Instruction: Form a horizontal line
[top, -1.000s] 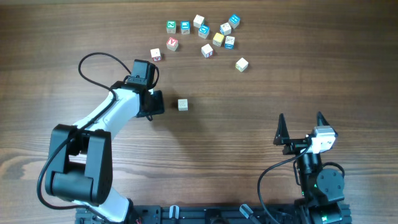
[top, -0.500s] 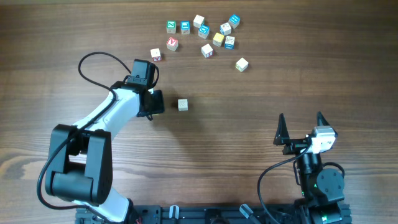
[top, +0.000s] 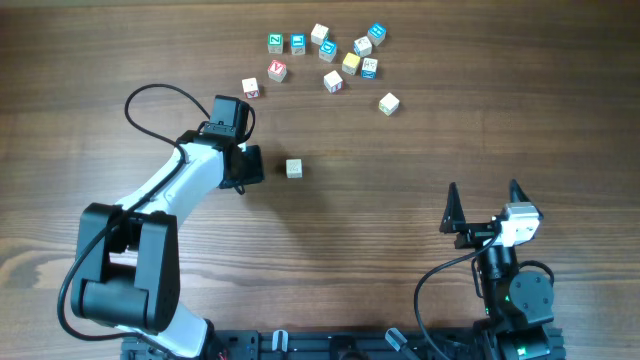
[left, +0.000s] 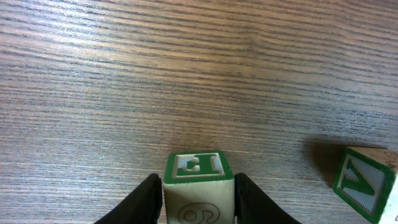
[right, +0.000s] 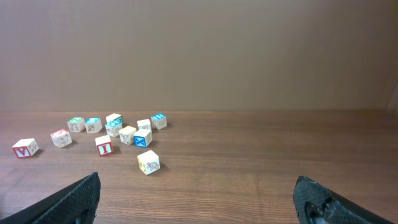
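Letter cube (left: 199, 186), pale wood, square green-framed face

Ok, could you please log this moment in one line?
left tool: part open around green-lettered cube | right tool: open, empty | lone cube: on table nearby

A brown wooden table (top: 400, 160) carries everything. Toward its far edge, slightly right of centre, lies a loose cluster of small wooden letter cubes with coloured faces (top: 327, 50). Two stragglers sit off the cluster's near left side and one off its near right. Nearer than the cluster and left of centre is the left gripper (top: 246, 166). A small wooden cube with a green-framed face (left: 199, 186) sits between its fingers, not gripped. Just to the right, apart from it, a single small cream wooden cube (top: 294, 168) lies alone. The black right gripper (top: 484, 187) stands at the near right, well apart from every cube.
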